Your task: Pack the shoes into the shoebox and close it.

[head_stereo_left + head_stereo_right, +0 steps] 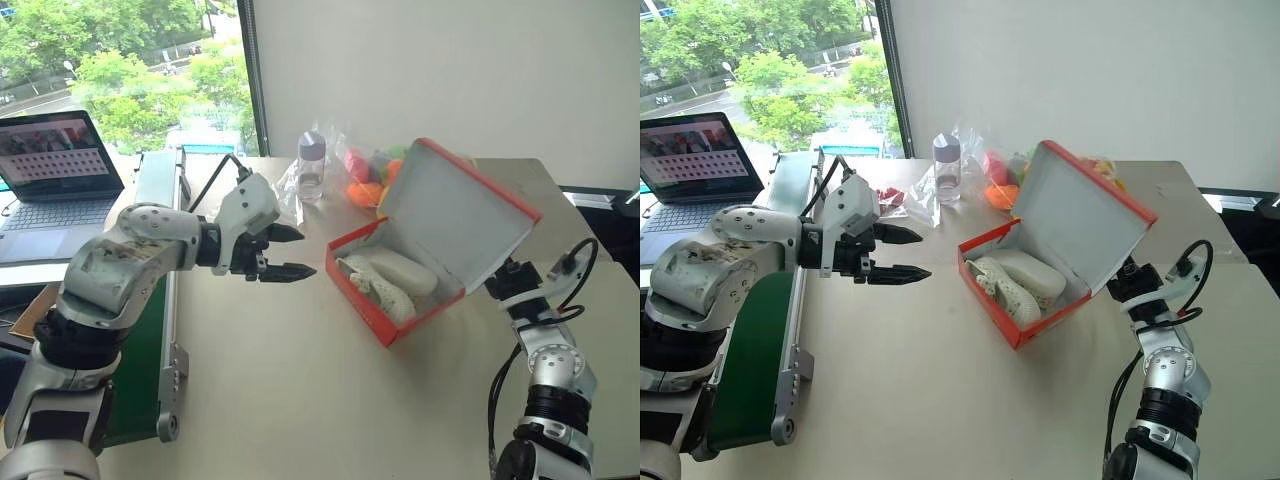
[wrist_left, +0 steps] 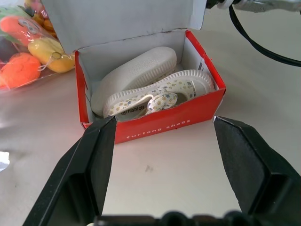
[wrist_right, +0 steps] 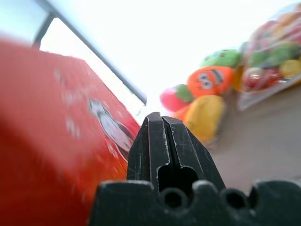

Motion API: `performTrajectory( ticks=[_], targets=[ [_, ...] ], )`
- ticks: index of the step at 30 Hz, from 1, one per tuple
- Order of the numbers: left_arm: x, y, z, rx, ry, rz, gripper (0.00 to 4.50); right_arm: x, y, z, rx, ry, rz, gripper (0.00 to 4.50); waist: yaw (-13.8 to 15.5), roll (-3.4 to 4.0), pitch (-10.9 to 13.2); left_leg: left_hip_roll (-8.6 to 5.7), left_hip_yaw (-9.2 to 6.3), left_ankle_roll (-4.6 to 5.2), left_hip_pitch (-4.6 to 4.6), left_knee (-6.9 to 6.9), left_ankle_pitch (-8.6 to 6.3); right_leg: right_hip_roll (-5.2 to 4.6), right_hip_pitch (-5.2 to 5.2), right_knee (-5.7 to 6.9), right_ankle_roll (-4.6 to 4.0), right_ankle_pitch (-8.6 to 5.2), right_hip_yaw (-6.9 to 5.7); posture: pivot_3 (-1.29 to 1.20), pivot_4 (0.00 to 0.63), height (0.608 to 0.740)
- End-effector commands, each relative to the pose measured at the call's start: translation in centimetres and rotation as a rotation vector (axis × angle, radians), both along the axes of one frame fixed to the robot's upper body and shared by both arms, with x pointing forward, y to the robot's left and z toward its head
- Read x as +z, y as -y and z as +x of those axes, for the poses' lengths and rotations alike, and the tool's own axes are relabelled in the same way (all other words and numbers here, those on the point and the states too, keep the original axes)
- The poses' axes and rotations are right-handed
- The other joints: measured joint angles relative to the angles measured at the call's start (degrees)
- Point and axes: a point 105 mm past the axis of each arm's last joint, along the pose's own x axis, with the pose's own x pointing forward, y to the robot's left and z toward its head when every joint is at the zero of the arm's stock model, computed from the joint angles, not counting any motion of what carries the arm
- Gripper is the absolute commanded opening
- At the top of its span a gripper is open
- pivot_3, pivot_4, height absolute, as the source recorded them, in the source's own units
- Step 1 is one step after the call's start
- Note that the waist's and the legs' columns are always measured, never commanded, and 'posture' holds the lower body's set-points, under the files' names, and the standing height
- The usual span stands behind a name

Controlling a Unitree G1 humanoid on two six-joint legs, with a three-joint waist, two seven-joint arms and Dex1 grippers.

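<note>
The red-orange shoebox (image 1: 372,308) stands open on the table, its white-lined lid (image 1: 455,215) raised and leaning over it. Both cream-white shoes (image 2: 157,92) lie inside, one showing its pale sole (image 2: 136,70). My left gripper (image 1: 303,252) hovers open above the table just left of the box, pointing at its front wall (image 2: 155,127), with nothing between the fingers. My right gripper (image 3: 157,120) is shut and empty, right beside the red outer face of the lid (image 3: 56,122). In the head views its fingers are hidden behind the lid; whether they touch it I cannot tell.
Clear bags of colourful plush toys (image 1: 365,178) and a clear bottle (image 1: 311,165) stand behind the box. A green conveyor (image 1: 150,300) runs along the table's left edge, with a laptop (image 1: 50,170) beyond it. Bare tabletop lies in front of the box.
</note>
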Motion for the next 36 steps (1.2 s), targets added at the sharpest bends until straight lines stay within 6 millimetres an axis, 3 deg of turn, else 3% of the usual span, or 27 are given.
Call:
performTrajectory(
  ticks=[1,4,7,11,16,21,29,32,36],
  targets=[
    [1.3,-0.2,0.3,0.012,0.050,-0.006,3.50,4.2,-1.8,-1.5,0.183,0.087,-0.015,0.04,0.0,0.00,0.0,0.00,0.02,0.00,0.01,0.00,0.00,-0.01,-0.01,0.01,-0.01,0.00,0.03,0.00,0.150,0.740],
    [1.3,-0.5,0.3,0.028,0.046,-0.015,3.50,5.6,-3.6,-1.9,0.297,0.088,-0.052,0.04,0.0,-0.01,0.0,0.01,0.04,0.00,0.03,0.00,0.00,0.00,-0.01,0.01,-0.09,-0.06,0.04,0.00,0.150,0.740],
    [1.2,-0.9,0.3,0.050,0.048,-0.020,3.50,6.2,-5.8,-0.9,0.364,0.059,-0.111,0.04,-0.2,-0.02,0.0,0.02,0.09,0.00,0.06,0.00,0.00,0.03,-0.01,0.01,-0.10,-0.06,0.10,0.00,0.150,0.740],
    [0.9,-1.0,0.1,0.065,0.049,-0.029,3.50,4.5,-9.9,1.2,0.456,-0.053,-0.305,0.04,-0.3,-0.04,0.0,0.03,0.18,0.00,0.12,0.00,0.00,0.05,-0.02,0.05,-0.19,-0.10,0.18,0.00,0.150,0.740],
    [0.8,-1.3,-0.1,0.097,0.056,-0.037,3.50,1.4,-14.9,1.2,0.641,-0.149,-0.531,0.04,0.2,-0.06,0.0,0.03,0.17,0.07,-0.04,0.00,-0.04,0.03,-0.09,-0.01,-0.11,-0.09,0.07,0.00,0.150,0.740],
    [0.5,-1.6,-0.4,0.123,0.060,-0.036,3.50,-0.9,-15.5,1.3,0.696,-0.234,-0.590,0.04,0.2,-0.07,0.0,-0.09,0.21,0.33,-0.17,0.02,-0.20,-0.13,-0.12,-0.09,0.02,0.00,0.05,0.00,0.150,0.740],
    [0.6,-2.1,-0.5,0.162,0.075,-0.042,3.50,-7.5,-15.8,0.6,0.721,-0.422,-0.791,0.04,0.1,-0.14,0.0,-0.07,0.25,0.30,0.00,0.02,-0.21,-0.11,-0.02,-0.06,0.19,-0.13,0.06,0.00,0.150,0.740],
    [0.6,-2.3,-0.3,0.175,0.079,-0.046,3.50,-10.7,-15.3,-0.2,0.728,-0.491,-0.982,0.04,0.1,-0.30,-0.1,-0.06,0.26,0.27,0.23,0.02,-0.19,-0.11,0.15,0.00,0.07,-0.21,0.08,0.00,0.150,0.740],
    [0.5,-2.3,-0.5,0.179,0.078,-0.047,3.50,-11.4,-15.2,0.0,0.713,-0.491,-1.054,0.04,0.2,-0.67,-0.4,-0.01,0.27,0.17,0.72,0.00,-0.23,-0.12,0.61,0.00,-0.19,-0.37,0.08,0.00,0.150,0.740]
  ],
)
